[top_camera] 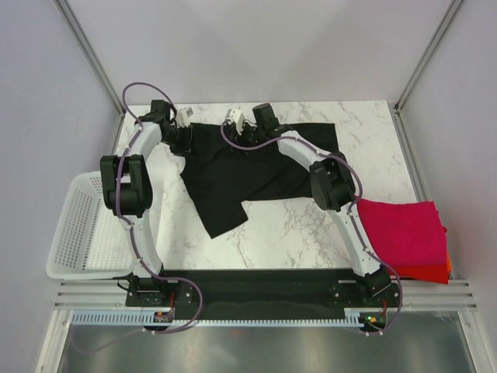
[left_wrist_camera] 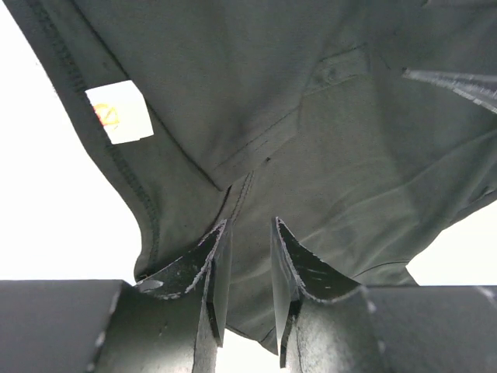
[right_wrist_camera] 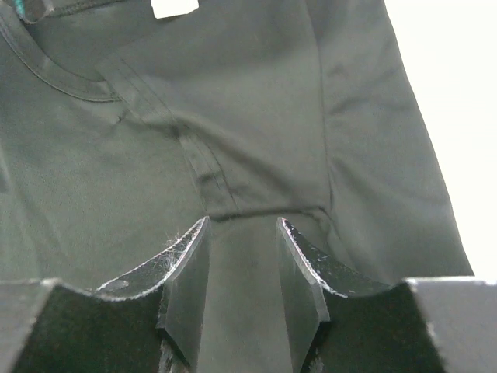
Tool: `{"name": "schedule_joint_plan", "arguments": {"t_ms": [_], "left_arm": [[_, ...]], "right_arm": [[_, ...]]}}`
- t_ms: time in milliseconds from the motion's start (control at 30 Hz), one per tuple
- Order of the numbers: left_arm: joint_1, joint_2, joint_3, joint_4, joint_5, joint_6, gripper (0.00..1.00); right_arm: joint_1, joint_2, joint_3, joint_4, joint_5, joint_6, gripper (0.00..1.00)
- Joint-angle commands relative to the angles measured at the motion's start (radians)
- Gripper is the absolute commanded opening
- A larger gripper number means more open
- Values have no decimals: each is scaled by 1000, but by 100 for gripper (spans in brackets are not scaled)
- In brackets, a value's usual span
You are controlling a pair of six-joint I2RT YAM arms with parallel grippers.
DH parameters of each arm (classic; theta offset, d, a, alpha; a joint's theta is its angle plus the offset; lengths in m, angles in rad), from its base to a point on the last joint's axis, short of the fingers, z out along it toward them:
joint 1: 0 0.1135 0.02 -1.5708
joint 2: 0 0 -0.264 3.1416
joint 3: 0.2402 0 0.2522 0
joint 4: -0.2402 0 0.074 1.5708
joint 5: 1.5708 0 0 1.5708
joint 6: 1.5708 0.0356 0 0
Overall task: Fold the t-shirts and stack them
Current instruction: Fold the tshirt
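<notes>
1. While the left pincer (top_camera: 184, 137) and right pincer (top_camera: 243, 134) each hover part open and empty over it, the black t-shirt (top_camera: 248, 167) lies crumpled across the marble desk (top_camera: 365, 132) toward the arm bases.
2. A white label (left_wrist_camera: 119, 111) shows ahead-left of the left pincer, and a stitched seam runs just ahead of the right.
3. A folded magenta-red shirt (top_camera: 404, 229) atop an orange-red one (top_camera: 435, 273) lies well apart from the right pincer.

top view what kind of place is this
Probably a robot lab test cell: a marble-pattern table boxed in by white panels on aluminium posts, with the left arm and right arm mounted on a rail.
</notes>
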Motion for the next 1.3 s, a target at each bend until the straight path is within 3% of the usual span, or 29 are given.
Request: {"name": "schedule_joint_plan", "arguments": {"t_ms": [0, 567, 1267], "left_arm": [[6, 32, 23, 3, 55, -44, 33], [33, 82, 53, -4, 51, -83, 33], [32, 88, 50, 0, 24, -86, 34]], "right_arm": [[19, 12, 39, 55, 14, -84, 46], [51, 39, 47, 32, 65, -136, 45], [60, 32, 46, 3, 9, -130, 46]]}}
